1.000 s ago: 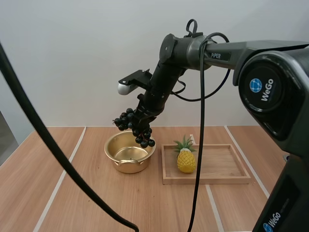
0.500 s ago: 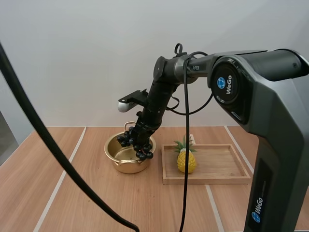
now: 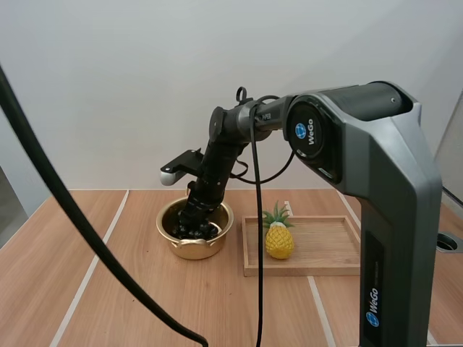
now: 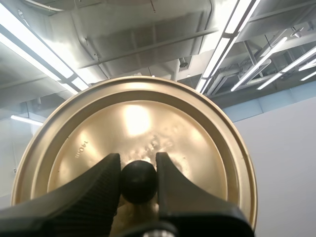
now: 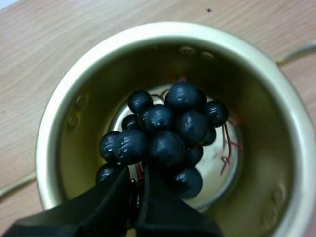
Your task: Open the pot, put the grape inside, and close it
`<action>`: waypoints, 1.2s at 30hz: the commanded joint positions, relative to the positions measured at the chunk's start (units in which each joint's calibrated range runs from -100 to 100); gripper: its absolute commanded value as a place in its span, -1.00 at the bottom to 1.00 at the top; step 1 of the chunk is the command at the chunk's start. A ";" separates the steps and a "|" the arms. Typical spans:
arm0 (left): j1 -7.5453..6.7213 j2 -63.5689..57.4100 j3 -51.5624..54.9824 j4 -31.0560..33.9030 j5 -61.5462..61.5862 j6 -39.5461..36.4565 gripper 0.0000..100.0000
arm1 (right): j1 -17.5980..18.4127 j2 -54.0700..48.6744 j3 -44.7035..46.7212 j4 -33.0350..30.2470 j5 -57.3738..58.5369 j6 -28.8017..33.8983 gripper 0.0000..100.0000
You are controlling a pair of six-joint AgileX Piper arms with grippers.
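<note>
The gold pot (image 3: 194, 230) stands open on the table, left of the wooden tray. My right gripper (image 3: 192, 221) reaches down into it, shut on the stem of a bunch of dark grapes (image 5: 165, 136) that hangs inside the pot (image 5: 256, 123), close to its bottom. In the left wrist view my left gripper (image 4: 138, 173) is shut on the black knob (image 4: 138, 180) of the gold lid (image 4: 148, 128), which is held up with its top side facing the camera.
A wooden tray (image 3: 325, 249) lies right of the pot with a small toy pineapple (image 3: 278, 235) standing at its left end. Bare table lies in front of the pot and to its left.
My right arm has come down and slightly left, lowering the grape bunch from above the pot's rim into the pot.
</note>
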 commanded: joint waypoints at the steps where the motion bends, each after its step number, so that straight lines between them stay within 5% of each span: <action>1: -0.06 0.05 -0.22 0.25 -0.56 0.34 -1.00 | 0.39 1.44 0.10 0.26 -0.17 -0.08 -1.00; 17: -0.06 0.05 -0.22 0.25 -0.56 0.34 -1.00 | 0.31 3.54 -0.29 -5.89 -14.07 4.47 -1.00; 36: -0.06 0.05 -0.22 0.25 1.42 0.33 -1.00 | 0.31 5.61 -0.47 -5.65 -9.60 4.78 -1.00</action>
